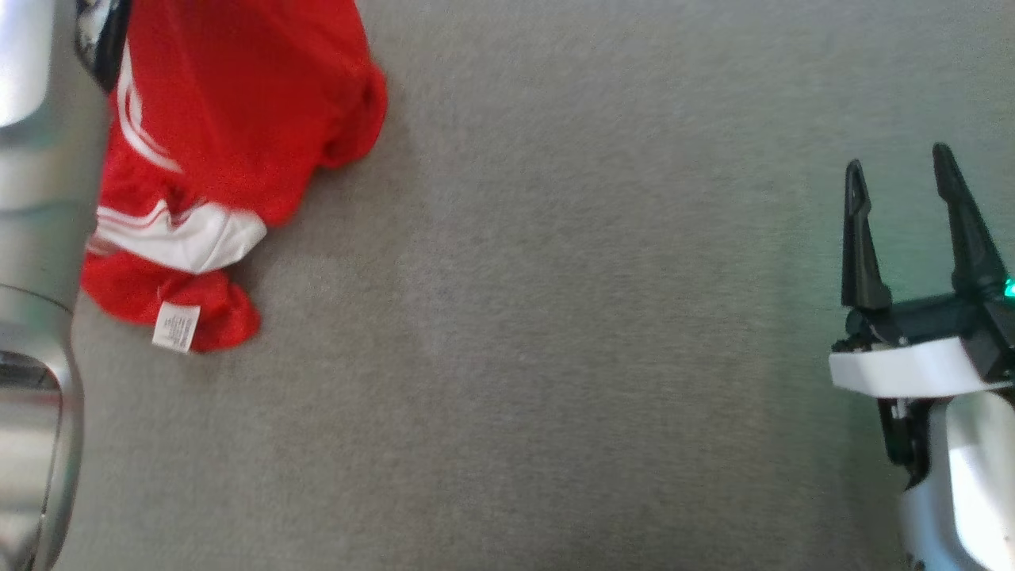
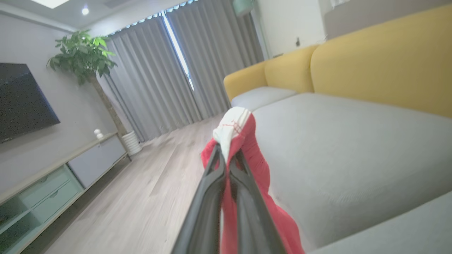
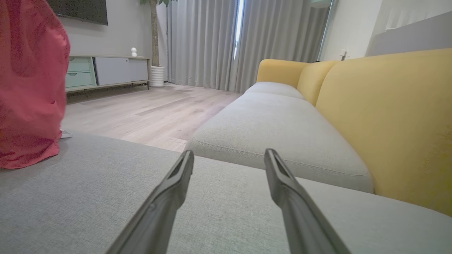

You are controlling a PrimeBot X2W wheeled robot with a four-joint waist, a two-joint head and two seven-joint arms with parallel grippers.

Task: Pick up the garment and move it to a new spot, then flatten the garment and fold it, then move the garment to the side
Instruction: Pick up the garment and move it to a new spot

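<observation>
Fabric like this is light, soft and limp, so expect it to sag, swing and bunch instead of holding a shape. Your left gripper (image 2: 227, 155) has its fingers pinched shut on a white-and-red fold of the garment (image 1: 238, 119), and the rest of the cloth hangs below them in the left wrist view. In the head view the garment sits crumpled at the upper left of the frame. Its lower part, with the white label (image 1: 176, 327), lies on the grey sofa cushion (image 1: 555, 317) just beside the silver left forearm (image 1: 32, 238). Your right gripper (image 1: 898, 159) is at the lower right of the frame, well apart from the cloth, jaws spread wide and holding nothing. The weave looks smooth and a little slick, so a pinch on one thin layer may slip. A hem, the white band (image 1: 198, 238) or a bunched fold should hold better. For flattening, you will probably want the right gripper on a second edge, away from the left's hold.
</observation>
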